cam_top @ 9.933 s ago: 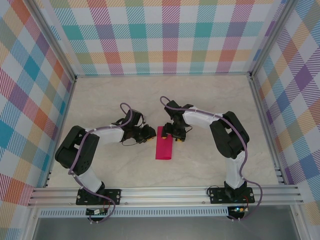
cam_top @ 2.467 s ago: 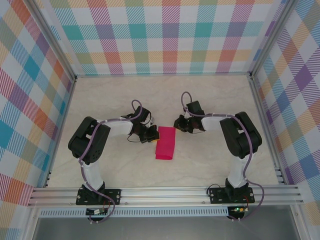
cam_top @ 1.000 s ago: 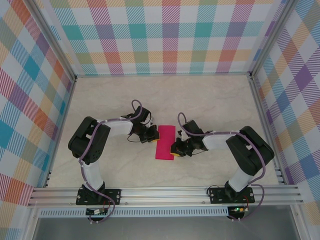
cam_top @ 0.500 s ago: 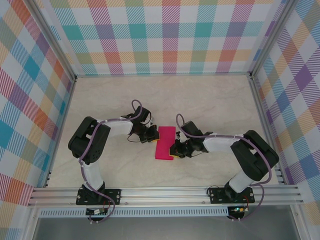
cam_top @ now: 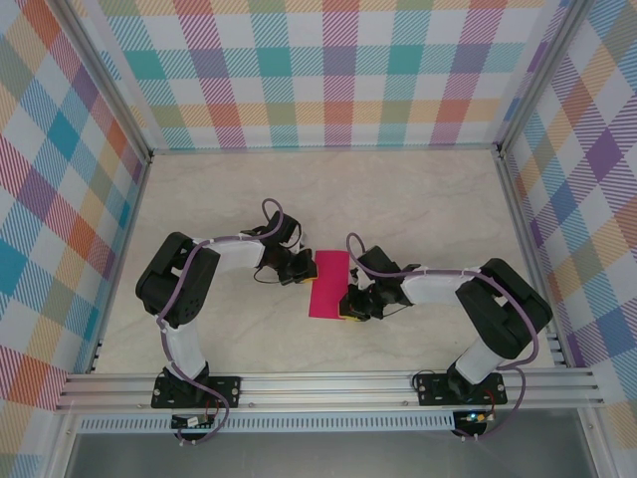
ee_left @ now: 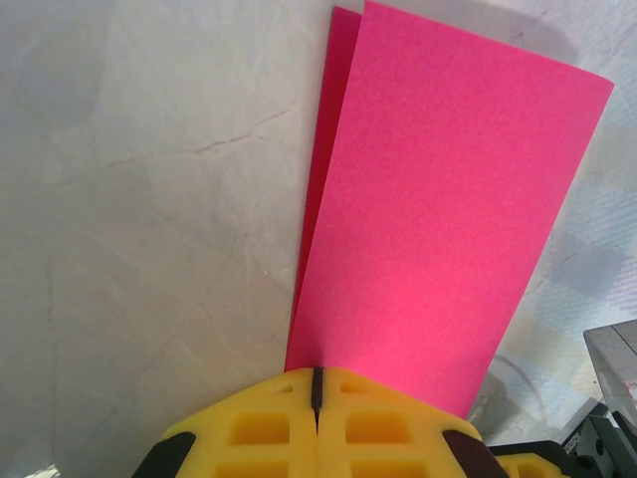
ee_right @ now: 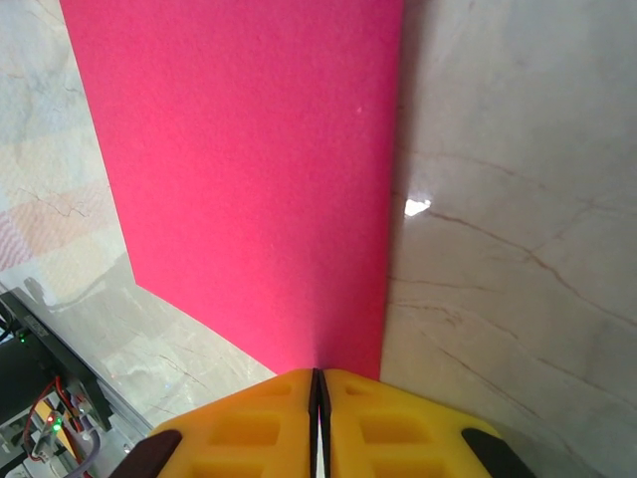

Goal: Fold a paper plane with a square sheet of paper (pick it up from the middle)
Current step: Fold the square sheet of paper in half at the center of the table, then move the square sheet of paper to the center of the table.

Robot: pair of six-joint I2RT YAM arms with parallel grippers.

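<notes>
The magenta-pink sheet of paper, folded into a narrow rectangle, lies mid-desk. The left hand and right hand are closed at opposite edges. Their yellow fingertips hide whether they pinch it.

A pale counter with a marbled pattern is seen, its faint grey-brown veins made out most clearly in the wrist views. Directly on it, a little nearer than the middle, the square sheet of paper is laid flat, folded double into a narrow magenta rectangle (the lower layer is left peeping out along one long edge in the left wrist view). Its long sides are run from far to near, slightly tilted.
</notes>
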